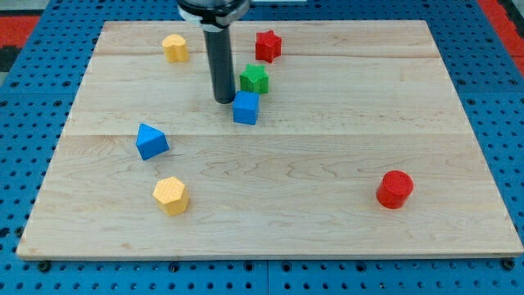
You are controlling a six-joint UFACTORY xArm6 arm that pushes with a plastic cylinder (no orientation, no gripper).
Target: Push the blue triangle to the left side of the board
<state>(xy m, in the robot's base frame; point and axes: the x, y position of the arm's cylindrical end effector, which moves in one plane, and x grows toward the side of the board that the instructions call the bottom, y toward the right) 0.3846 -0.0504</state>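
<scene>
The blue triangle (151, 141) lies on the wooden board (327, 213), left of centre. My tip (223, 101) is up and to the right of it, well apart. The tip stands just left of a blue cube (246, 107), close to it or touching, I cannot tell which. A green block (255, 79) sits just above the blue cube, to the tip's right.
A yellow hexagonal block (171, 195) lies below the blue triangle. Another yellow block (174, 47) sits near the top left. A red star-like block (268, 45) is at the top centre. A red cylinder (395, 188) stands at the lower right.
</scene>
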